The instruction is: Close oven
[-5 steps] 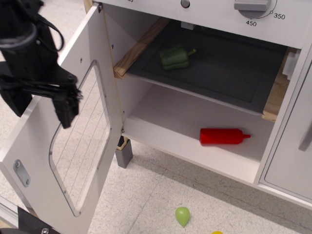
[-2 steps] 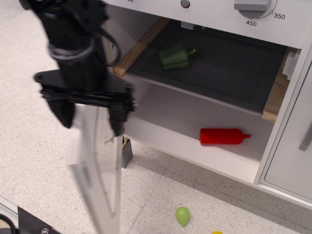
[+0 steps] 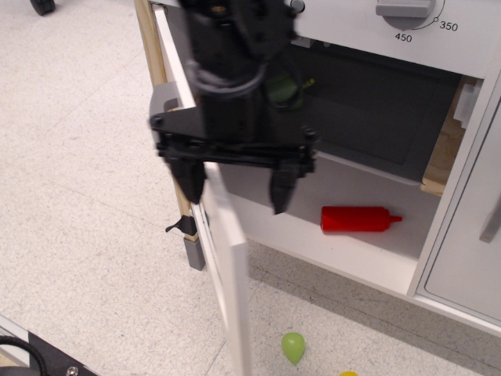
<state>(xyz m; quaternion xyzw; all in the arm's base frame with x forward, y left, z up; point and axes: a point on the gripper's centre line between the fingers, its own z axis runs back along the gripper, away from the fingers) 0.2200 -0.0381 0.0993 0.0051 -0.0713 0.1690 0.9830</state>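
Pincer (image 3: pixel 237 188), spread wide and empty, has swung the oven (image 3: pixel 376 157) door further shut.

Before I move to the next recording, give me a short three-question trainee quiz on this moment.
1. True or false: the oven door is fully shut.
2. Which item lies on the bottom shelf: A) green pepper, B) red bottle, C) banana?
3. The gripper straddles the door's edge with its jaws ____.

Key: 1 false, it stands partly open, edge-on to the camera. 2 B. 3 open.
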